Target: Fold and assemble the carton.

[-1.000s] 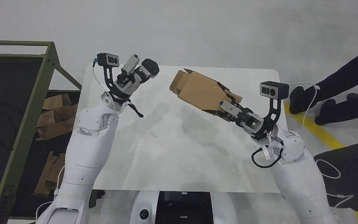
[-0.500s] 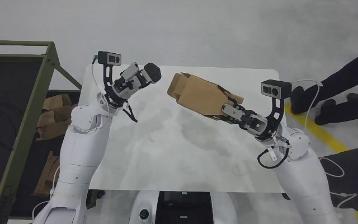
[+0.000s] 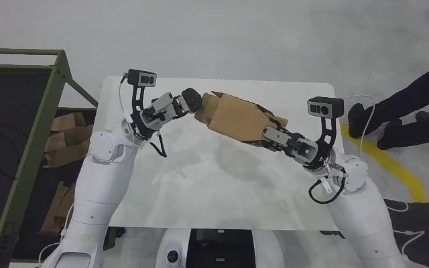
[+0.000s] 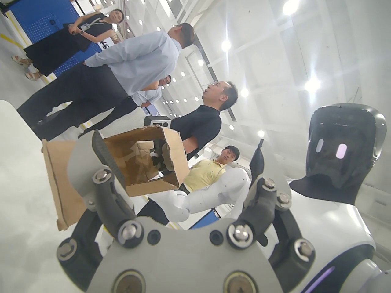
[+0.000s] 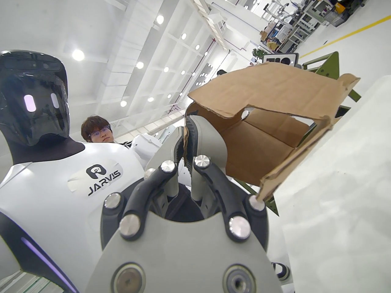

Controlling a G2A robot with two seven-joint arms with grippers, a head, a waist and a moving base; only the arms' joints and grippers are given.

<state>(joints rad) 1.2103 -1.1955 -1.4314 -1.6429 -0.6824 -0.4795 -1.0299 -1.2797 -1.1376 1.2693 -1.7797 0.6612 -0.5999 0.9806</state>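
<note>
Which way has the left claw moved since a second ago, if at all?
Yes. In the top view the left claw has swung away from the far left corner of the table, inward to the open end of the carton.

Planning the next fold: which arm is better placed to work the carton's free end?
Left. The left gripper is open, unloaded, close beside the unheld end of the carton and facing it. The right gripper is shut on the opposite end's wall, so it is probably best kept as the holder.
</note>
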